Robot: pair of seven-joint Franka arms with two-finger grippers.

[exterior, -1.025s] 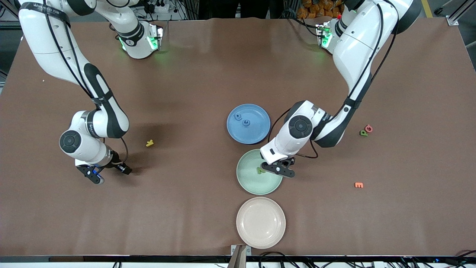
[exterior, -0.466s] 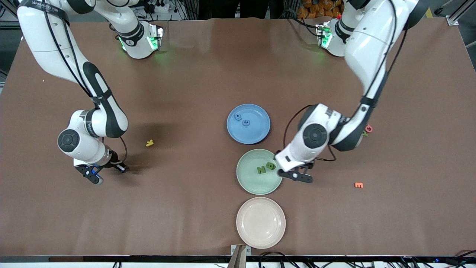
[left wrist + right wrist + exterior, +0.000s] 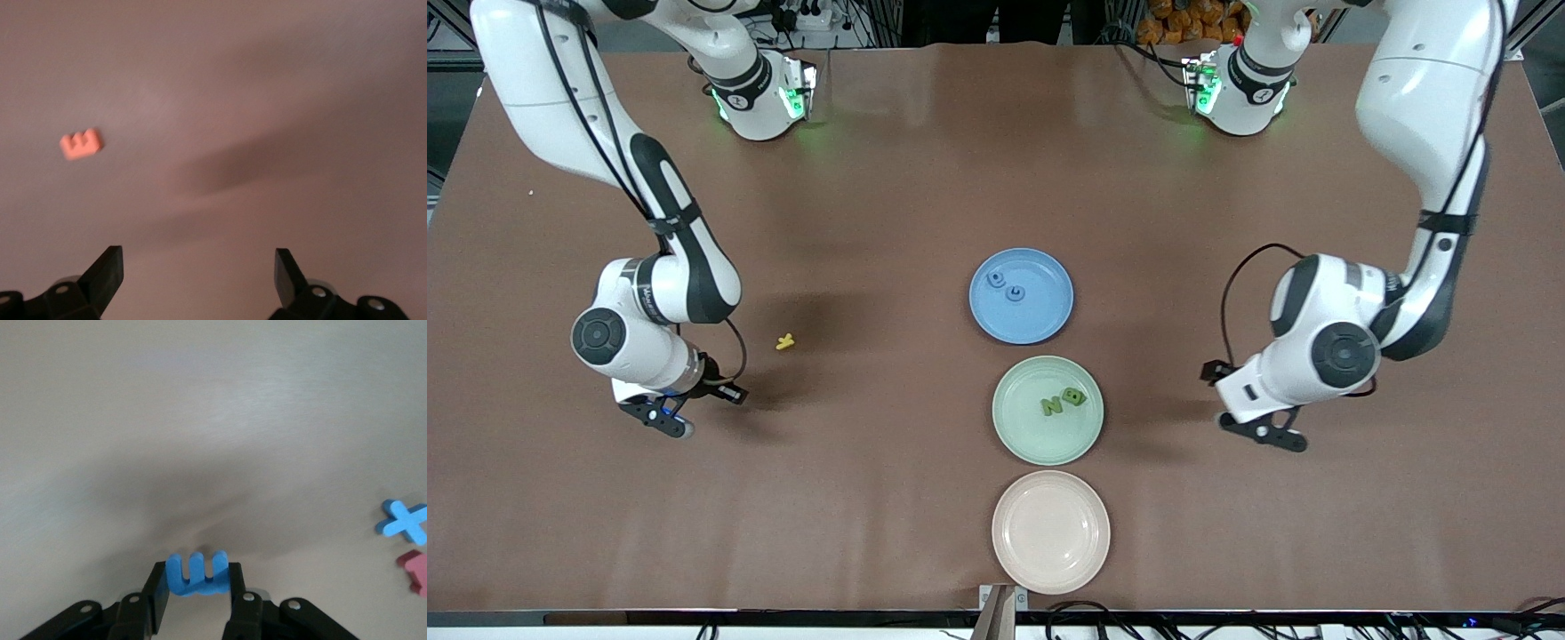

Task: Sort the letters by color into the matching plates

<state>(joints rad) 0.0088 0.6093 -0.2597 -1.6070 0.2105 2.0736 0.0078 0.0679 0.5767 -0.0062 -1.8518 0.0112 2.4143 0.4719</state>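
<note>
Right wrist view: the right gripper (image 3: 197,587) pinches a chunky blue letter (image 3: 197,574) with three prongs, above bare table (image 3: 213,420).
A blue X (image 3: 404,521) and a pink piece (image 3: 417,571) lie nearby. The left gripper (image 3: 199,273), jaws spread wide and empty, hangs near an orange E-shaped letter (image 3: 81,143). Two green letters (image 3: 1062,402) sit in the mint plate (image 3: 1018,436), two blue ones (image 3: 1005,286) in the blue plate (image 3: 1045,320); the beige plate (image 3: 1050,532) is nearest the front camera.

This looks like a robotics lab. Two white arms are bolted along the top edge of a brown-covered table (image 3: 925,160). Cables (image 3: 1103,610) trail along the frame's bottom edge, and a power strip (image 3: 805,15) sits at upper centre.
</note>
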